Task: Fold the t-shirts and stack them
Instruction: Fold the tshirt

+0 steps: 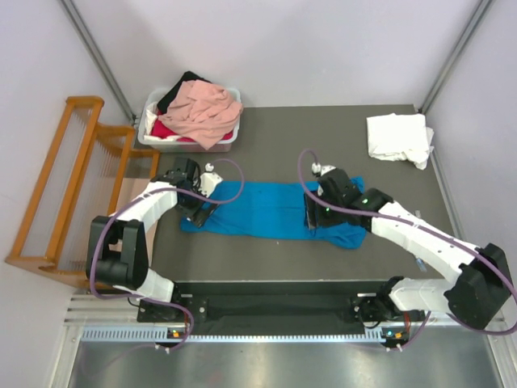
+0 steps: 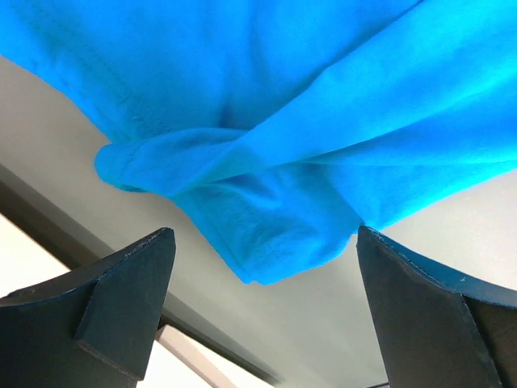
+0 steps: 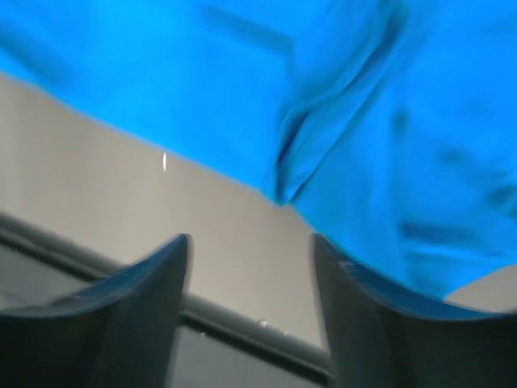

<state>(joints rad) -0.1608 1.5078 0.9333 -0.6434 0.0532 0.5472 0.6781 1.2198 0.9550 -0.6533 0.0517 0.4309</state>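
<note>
A soft bright blue cloth t-shirt [image 1: 271, 208] lies as a long, wrinkled strip across the middle of the matte dark grey tabletop [image 1: 339, 137]. The left claw [image 1: 199, 210] at its left end and the right claw [image 1: 312, 217] at its right end are both spread and grip nothing.

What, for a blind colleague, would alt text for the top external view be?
A blue t-shirt lies spread on a dark table, the left gripper at its left end and the right gripper near its right end. Around it are a white tub heaped with pink, red and black shirts, a white shirt and a wooden rack.
</note>
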